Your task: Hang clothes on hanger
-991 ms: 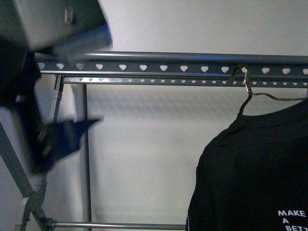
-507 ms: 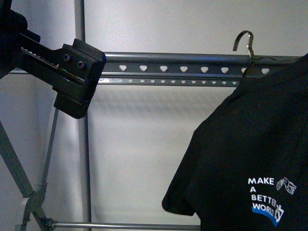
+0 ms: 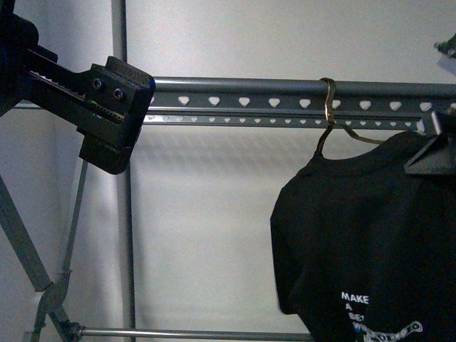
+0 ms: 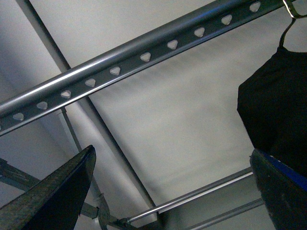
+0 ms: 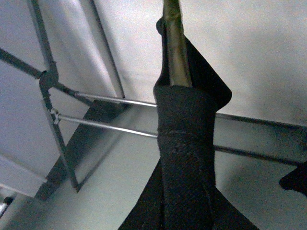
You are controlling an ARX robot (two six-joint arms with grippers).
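The hanger [image 3: 242, 92] is a long dark-grey rack rail with heart-shaped holes, running across the front view; it also shows in the left wrist view [image 4: 129, 64]. The black T-shirt [image 3: 370, 242] hangs below it on a brass wire hook [image 3: 328, 100] that sits over the rail. White "MAKE" print shows low on the chest. My right gripper [image 3: 433, 153] is shut on the shirt's shoulder at the right edge. In the right wrist view, black cloth [image 5: 184, 158] and the brass wire [image 5: 175, 52] hide the jaws. My left gripper [image 3: 107, 121] is open and empty, left of the shirt at rail height.
A grey upright post [image 3: 122, 235] and slanted legs [image 3: 21, 249] stand at the left. A thin cross bar [image 3: 192, 333] runs low. Lower rack bars [image 5: 110, 127] show in the right wrist view. A plain white wall is behind the rack.
The shirt and its wire hook have moved left and down: the hook, above the rail half a second ago, now sits over it. The left gripper rose earlier and has since held still.
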